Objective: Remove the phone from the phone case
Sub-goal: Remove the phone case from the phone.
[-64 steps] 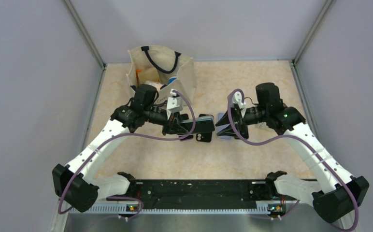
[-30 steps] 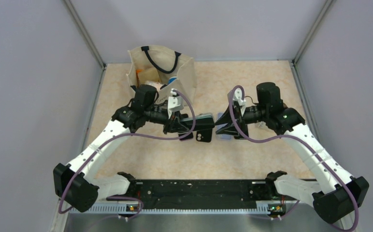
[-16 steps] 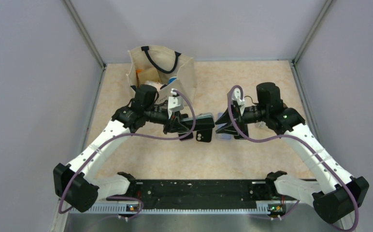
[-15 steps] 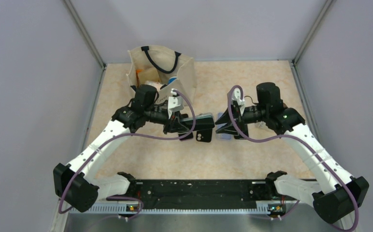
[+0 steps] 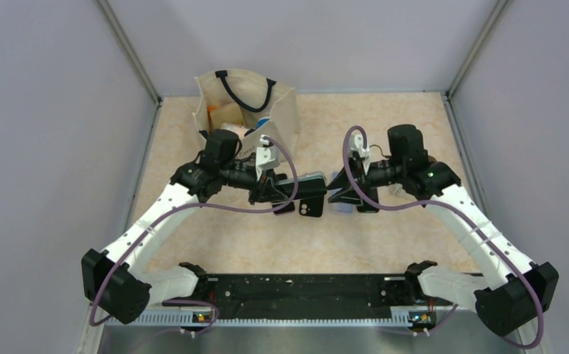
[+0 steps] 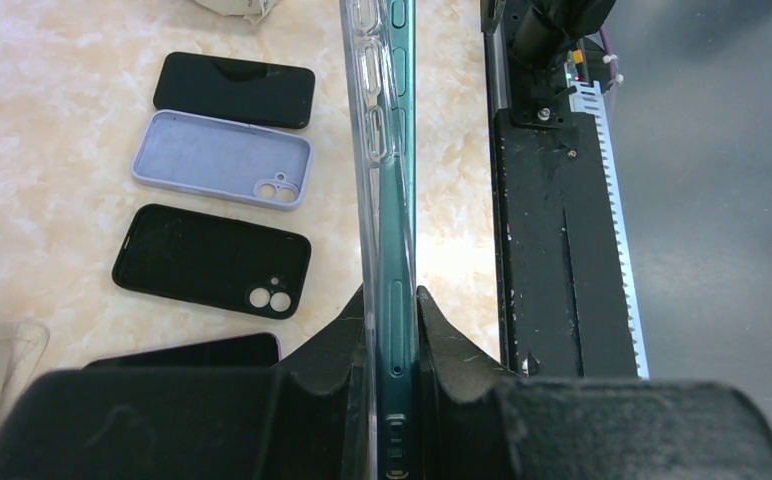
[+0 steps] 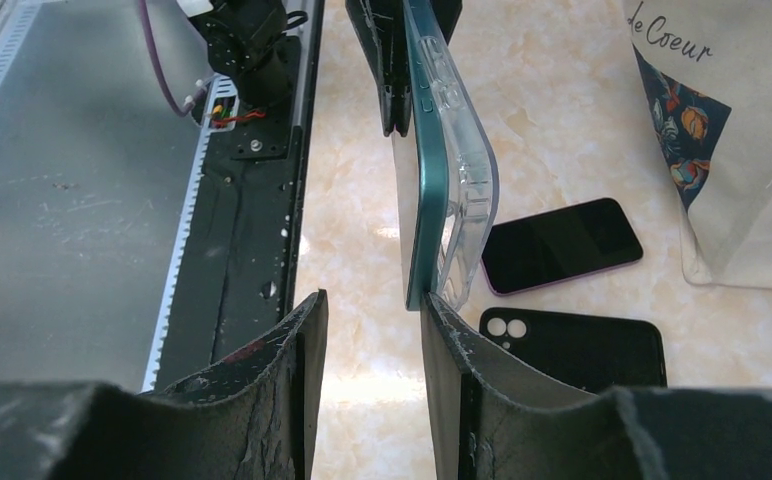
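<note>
The left gripper had its fingers closed narrow on the dark green slab phone. They clamped it edge-on together with the clear soft plastic case wrapped around it. From that pinch the phone ran straight out past the fingertips toward the other arm, held up off the table.

The right gripper stood part open at the phone's far end. That end sat in the gap, touching one finger, with bare space between it and the other finger (so no real pinch there, as far as the wrist view showed).

By my judgement the job was begun but not done. Just past the right fingertips the clear case bowed away from the phone's back, and one corner looked to be off. Nearer the left fingers, case and phone lay flush. What was left, I judged, was to work the loose corner further, free the remaining edges and draw the two apart.

Further out, the beige marbled tabletop lay below and to one side of the left fingers. On it were an empty lilac case, an empty black case, a black phone beyond them, and a purple-edged dark phone nearest the finger bases. Off to the side of the right fingers stood a cream canvas tote bag.
</note>
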Robot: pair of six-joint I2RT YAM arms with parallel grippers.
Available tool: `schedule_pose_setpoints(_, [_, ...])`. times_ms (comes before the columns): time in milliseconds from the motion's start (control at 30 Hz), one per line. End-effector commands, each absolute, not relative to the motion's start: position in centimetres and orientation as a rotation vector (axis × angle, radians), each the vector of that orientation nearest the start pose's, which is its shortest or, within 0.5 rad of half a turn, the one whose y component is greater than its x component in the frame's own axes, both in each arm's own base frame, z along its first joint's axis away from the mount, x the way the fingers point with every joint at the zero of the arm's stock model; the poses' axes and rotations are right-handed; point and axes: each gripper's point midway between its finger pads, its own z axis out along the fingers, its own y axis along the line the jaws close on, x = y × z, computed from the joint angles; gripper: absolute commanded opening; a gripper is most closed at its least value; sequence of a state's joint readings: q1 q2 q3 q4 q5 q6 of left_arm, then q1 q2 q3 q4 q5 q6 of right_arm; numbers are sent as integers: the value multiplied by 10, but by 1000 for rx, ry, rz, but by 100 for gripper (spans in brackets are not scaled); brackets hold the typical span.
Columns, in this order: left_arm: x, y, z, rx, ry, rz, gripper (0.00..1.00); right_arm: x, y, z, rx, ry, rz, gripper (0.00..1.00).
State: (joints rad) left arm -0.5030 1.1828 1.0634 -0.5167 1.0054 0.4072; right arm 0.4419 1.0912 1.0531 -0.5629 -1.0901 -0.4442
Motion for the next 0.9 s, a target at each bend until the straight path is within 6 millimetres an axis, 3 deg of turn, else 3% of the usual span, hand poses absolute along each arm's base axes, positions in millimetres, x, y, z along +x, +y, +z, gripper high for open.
schedule_pose_setpoints(0, [187,-271,275,1390,1403,-1184,0,181,252,282,-1377,1403,1172,39])
schedule_pose_setpoints(867, [172,-279,278,1438,1319,-1309,0,209,271,280,-1321,1433,1201,36])
